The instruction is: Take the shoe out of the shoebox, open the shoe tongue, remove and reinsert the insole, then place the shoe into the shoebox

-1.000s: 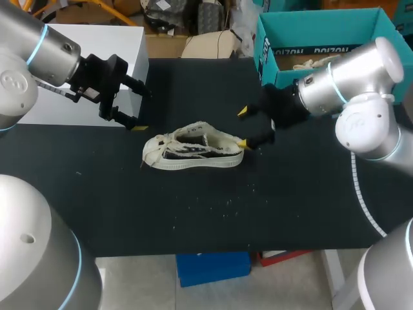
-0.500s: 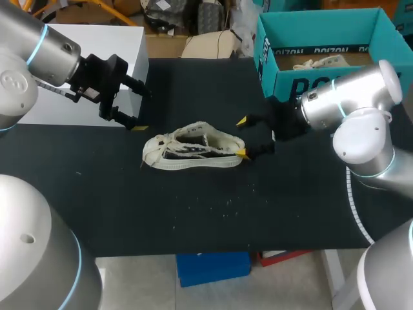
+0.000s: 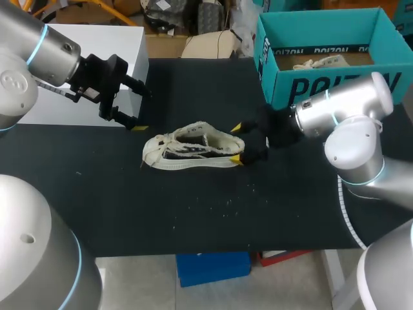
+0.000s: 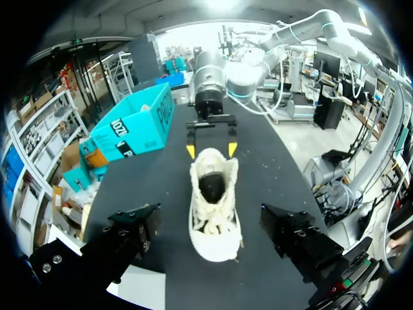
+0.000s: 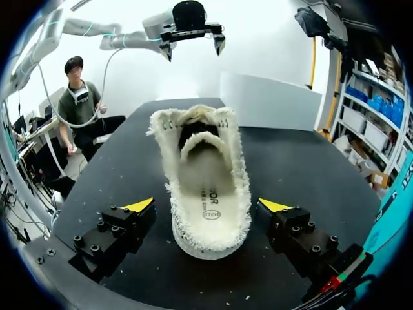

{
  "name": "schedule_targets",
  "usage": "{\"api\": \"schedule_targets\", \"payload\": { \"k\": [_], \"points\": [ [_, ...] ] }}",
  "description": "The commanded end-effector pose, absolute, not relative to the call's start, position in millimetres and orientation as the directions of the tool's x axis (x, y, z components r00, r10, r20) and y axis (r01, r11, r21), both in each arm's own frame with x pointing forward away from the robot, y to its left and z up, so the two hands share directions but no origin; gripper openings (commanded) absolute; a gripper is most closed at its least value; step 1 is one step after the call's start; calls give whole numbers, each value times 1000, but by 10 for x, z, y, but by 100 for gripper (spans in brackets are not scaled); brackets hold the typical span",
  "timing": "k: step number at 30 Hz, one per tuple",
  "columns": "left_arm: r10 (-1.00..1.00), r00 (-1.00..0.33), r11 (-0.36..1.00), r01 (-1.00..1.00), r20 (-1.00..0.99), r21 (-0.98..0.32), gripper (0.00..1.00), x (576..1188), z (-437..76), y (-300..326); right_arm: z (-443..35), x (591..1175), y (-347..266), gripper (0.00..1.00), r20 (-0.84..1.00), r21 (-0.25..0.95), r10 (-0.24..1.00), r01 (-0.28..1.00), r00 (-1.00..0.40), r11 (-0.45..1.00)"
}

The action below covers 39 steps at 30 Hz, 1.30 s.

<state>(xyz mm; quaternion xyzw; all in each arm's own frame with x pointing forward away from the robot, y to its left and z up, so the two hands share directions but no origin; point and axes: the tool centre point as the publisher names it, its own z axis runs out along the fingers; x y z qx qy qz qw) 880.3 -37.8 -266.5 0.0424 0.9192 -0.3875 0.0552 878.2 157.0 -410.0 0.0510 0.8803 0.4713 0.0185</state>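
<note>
A cream canvas shoe (image 3: 193, 147) lies on the black table (image 3: 129, 206), toe toward my left, its opening and insole (image 5: 208, 197) showing. My right gripper (image 3: 236, 143) is open at the heel end, a yellow tip on either side of the heel (image 5: 206, 205), with gaps to both fingers. My left gripper (image 3: 142, 111) hangs open above the table, beyond the toe, with nothing in it; in the left wrist view (image 4: 213, 229) the shoe (image 4: 214, 206) lies below and ahead of it. The teal shoebox (image 3: 322, 84) stands at the back right.
A white box (image 3: 97, 71) stands at the back left, just behind my left gripper. Something pale lies inside the shoebox (image 3: 322, 62). Small crumbs are scattered on the table (image 3: 226, 203) in front of the shoe.
My right gripper has moved left and lower toward the shoe, and its tips now stand on either side of the heel. The left arm and the shoe have not moved.
</note>
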Motion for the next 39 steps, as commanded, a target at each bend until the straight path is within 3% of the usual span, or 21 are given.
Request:
{"api": "schedule_targets", "payload": {
  "k": [1, 31, 32, 33, 34, 39],
  "points": [
    [35, -990, 697, 122, -137, -707, 100, 8802, -2673, -376, -4214, 8798, 1628, 100, 19, 845, 116, 78, -993, 528],
    [35, -990, 697, 122, -137, -707, 100, 8802, -2673, -376, -4388, 8882, 1693, 100, 47, 856, 95, 89, -994, 509],
    [35, -990, 697, 122, -137, -707, 100, 8802, -2673, -376, -4393, 8876, 1698, 78, 52, 854, 93, 93, -994, 511],
    [35, -990, 697, 122, -137, -707, 100, 8802, -2673, -376, -4401, 8870, 1701, 48, 57, 852, 90, 95, -994, 514],
    [35, -990, 697, 122, -137, -707, 100, 8802, -2673, -376, -4422, 8854, 1704, 0, 70, 853, 80, 101, -994, 512],
    [35, -990, 697, 122, -137, -707, 100, 8802, -2673, -376, -4422, 8854, 1704, 0, 70, 853, 80, 101, -994, 512]
  ]
}}
